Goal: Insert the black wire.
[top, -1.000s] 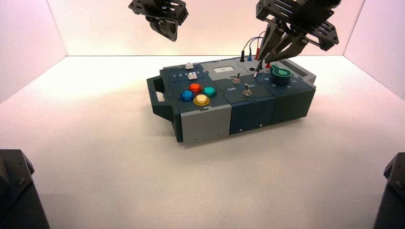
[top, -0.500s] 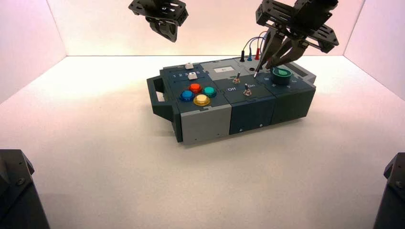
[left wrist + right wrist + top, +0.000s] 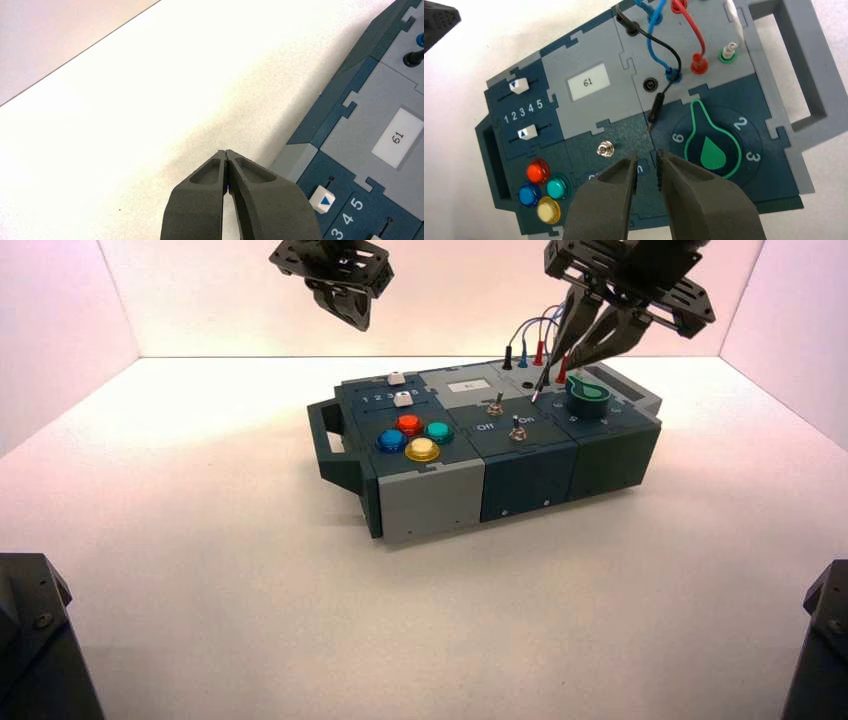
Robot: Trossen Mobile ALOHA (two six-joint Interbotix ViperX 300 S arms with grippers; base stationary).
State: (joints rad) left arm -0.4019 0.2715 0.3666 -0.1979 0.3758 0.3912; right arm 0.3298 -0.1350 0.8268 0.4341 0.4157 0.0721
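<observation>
The black wire (image 3: 672, 52) has one plug seated at the box's back edge (image 3: 625, 23). Its free black plug (image 3: 655, 107) lies on the box top, its silver pin tip pointing at the seam beside the green knob (image 3: 711, 145). An empty black socket (image 3: 650, 84) sits just behind that plug. My right gripper (image 3: 646, 167) hovers open above the box with nothing between its fingers, short of the plug. In the high view it (image 3: 570, 358) hangs over the free plug (image 3: 540, 388). My left gripper (image 3: 226, 152) is shut and empty, raised behind the box's left end (image 3: 348, 302).
A blue wire (image 3: 655, 30) and a red wire (image 3: 696, 35) loop beside the black one. A white plug (image 3: 728, 51) stands in a green socket. The box (image 3: 430, 495) also carries a toggle switch (image 3: 605, 149), a "61" display (image 3: 588, 82), white sliders (image 3: 519, 86) and coloured buttons (image 3: 538, 172).
My right gripper has lifted up and slightly right, away from the free black plug, staying open. The plug and the left arm have not moved.
</observation>
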